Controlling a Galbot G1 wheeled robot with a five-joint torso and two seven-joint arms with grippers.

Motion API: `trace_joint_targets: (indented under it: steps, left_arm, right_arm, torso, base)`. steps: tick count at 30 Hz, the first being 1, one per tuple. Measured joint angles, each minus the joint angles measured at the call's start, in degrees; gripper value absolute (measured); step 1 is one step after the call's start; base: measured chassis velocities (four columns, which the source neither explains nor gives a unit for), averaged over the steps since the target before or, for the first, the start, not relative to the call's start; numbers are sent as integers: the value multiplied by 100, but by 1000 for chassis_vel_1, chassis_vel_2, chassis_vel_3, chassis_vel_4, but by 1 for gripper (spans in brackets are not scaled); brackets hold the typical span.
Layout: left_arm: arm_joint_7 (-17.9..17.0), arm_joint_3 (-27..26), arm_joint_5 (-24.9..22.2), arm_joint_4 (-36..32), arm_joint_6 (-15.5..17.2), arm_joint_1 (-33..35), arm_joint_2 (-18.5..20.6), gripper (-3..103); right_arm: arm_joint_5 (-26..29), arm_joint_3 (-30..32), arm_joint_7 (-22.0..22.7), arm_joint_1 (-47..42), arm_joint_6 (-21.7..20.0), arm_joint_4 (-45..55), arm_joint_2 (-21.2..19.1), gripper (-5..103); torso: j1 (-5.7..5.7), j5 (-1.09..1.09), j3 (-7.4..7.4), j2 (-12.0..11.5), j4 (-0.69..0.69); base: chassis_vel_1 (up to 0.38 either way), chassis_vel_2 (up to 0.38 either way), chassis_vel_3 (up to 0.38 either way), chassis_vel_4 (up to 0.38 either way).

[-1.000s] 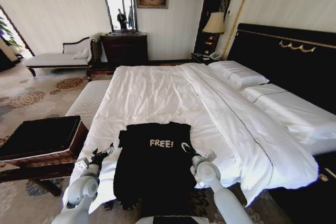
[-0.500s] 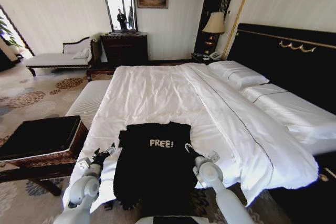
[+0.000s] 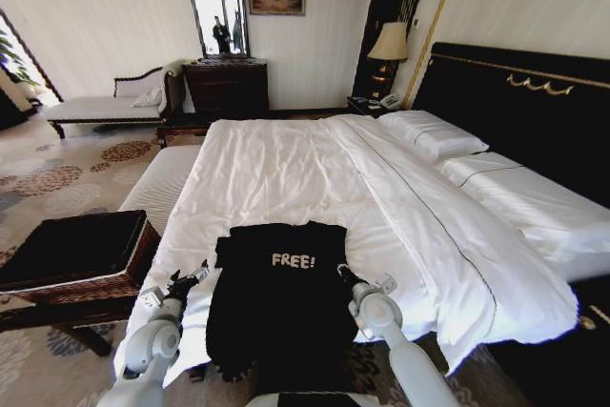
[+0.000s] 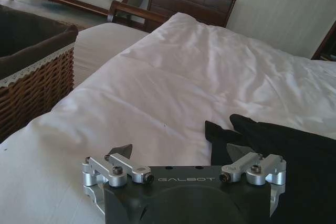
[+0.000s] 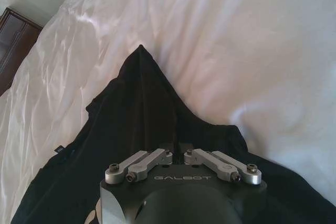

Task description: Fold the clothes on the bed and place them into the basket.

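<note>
The clothes (image 3: 278,300), a black top with white "FREE!" lettering, lie flat on the near end of the white bed (image 3: 286,164). My left gripper (image 3: 193,275) hovers over the sheet just beside the top's left edge. In the left wrist view it (image 4: 179,150) is open, with the black cloth (image 4: 286,156) beside one finger. My right gripper (image 3: 341,274) sits at the top's right edge. Its fingers (image 5: 177,153) are shut, pinching a ridge of the black cloth (image 5: 139,103). The brown wicker basket (image 3: 133,259) with black lining stands on a dark wooden bench left of the bed.
A long white bench (image 3: 164,183) runs along the bed's left side beyond the basket (image 4: 37,80). Pillows (image 3: 434,135) and the black headboard (image 3: 534,102) are at the right. A dresser (image 3: 226,88) and chaise (image 3: 100,107) stand by the far wall.
My right gripper has drawn back a little toward me along the top's right edge. The left gripper and the top look unchanged.
</note>
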Motion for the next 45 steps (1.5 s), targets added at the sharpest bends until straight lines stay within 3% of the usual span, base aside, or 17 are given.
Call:
trace_joint_targets:
  steps: [3,15,20,24,29,45]
  left_arm:
    - [-5,13,7,-16,0,0,-34,100]
    - [-9,3,16,-26,0,31,-60,100]
    - [-10,-10,7,-34,0,30,-60,100]
    - [-10,32,7,-30,0,3,-73,100]
    - [-10,85,7,-27,4,-21,-84,100]
    - [-2,55,-10,5,-13,-6,-30,100]
  right_arm:
    - [-20,-3,0,62,12,-75,-22,1]
    - [-237,13,-11,293,53,-257,-113,0]
    - [-291,195,-7,518,-42,-145,-522,0]
    - [-306,206,-55,845,-144,-313,-1273,0]
    - [-310,152,-133,1008,-196,-562,-1564,0]
    - [-593,115,-154,970,-167,-895,-1496,0]
  torso:
    - [0,0,0,0,0]
    - [0,1,0,0,0]
    - [0,1,0,0,0]
    - [0,1,1,0,0]
    - [0,1,0,0,0]
    - [0,1,0,0,0]
  base:
    - [0,0,0,0]
    - [0,0,0,0]
    - [0,0,0,0]
    - [0,0,0,0]
    - [0,0,0,0]
    - [0,0,0,0]
